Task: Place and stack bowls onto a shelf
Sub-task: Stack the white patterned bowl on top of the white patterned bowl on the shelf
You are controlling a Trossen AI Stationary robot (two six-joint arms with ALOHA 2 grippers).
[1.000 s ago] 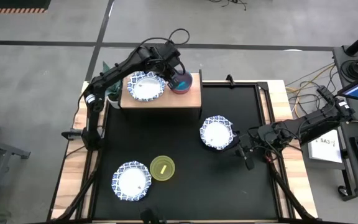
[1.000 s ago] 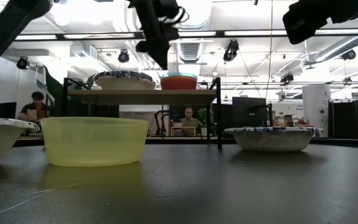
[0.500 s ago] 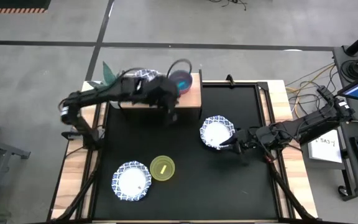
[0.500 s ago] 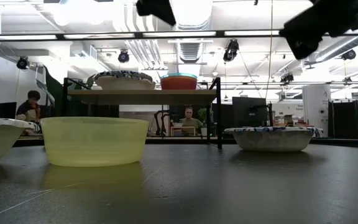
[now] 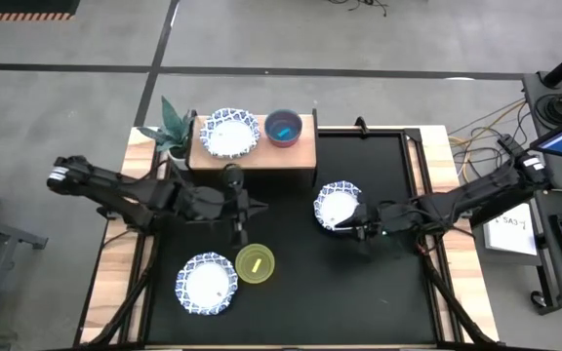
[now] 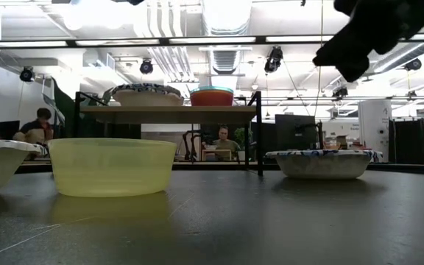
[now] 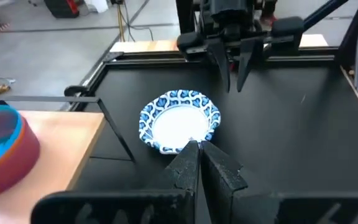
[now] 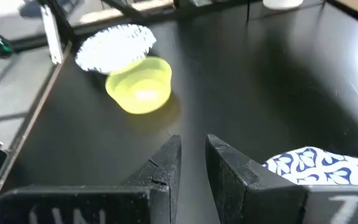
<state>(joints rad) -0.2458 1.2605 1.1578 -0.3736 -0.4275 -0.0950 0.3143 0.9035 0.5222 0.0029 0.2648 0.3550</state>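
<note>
- left gripper (image 5: pixel 239 229) hangs over the mat between the shelf and the yellow-green bowl (image 5: pixel 255 264); fingers nearly together, holding nothing
- patterned bowl front-left (image 5: pixel 207 284) touches the yellow-green bowl's side; both still off the shelf (image 5: pixel 305 156), both look empty apart from a bright streak in the yellow-green one
- risk: coming down on the yellow-green bowl with fingers this narrow would likely clip the rim and push it into its neighbour; needs to open first
- shelf holds a patterned bowl (image 5: pixel 228 134) on its left part, empty, and a stack of small bowls (image 5: pixel 283 127) beside it: teal inside, red outer wall in the left wrist view; can't tell how many are nested
- potted plant (image 5: pixel 172 128) sits at the shelf's left end, could be brushed on a carry
- patterned bowl mid-right (image 5: pixel 339 207) on the mat, empty
- right gripper (image 5: pixel 360 229) well above the mat, to the near-right of that bowl, fingers narrowly apart, nothing between them
- risk: a rim pinch on a wavy edge may slip or tip the bowl when lifted
</note>
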